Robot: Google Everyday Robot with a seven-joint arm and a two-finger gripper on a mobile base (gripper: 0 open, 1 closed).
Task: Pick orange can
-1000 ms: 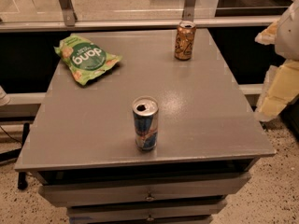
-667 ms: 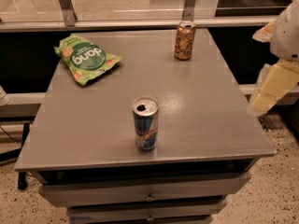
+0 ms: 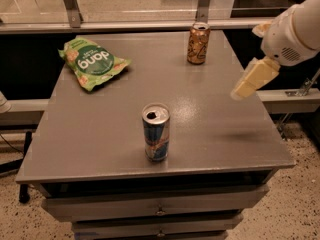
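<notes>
The orange can [image 3: 198,44] stands upright at the far right of the grey table [image 3: 100,144]; it is orange-brown with pale swirls and a silver top. My gripper [image 3: 248,82] hangs in the air over the table's right edge, in front of and to the right of the can, well apart from it. The white arm reaches in from the upper right.
A slim blue and silver can [image 3: 156,132] stands open-topped near the table's front middle. A green snack bag [image 3: 92,62] lies at the far left. Drawers sit under the table top. A metal rail runs behind the table.
My gripper and arm have moved left and inward from beside the table's right edge to above it. The cans and the bag have not moved.
</notes>
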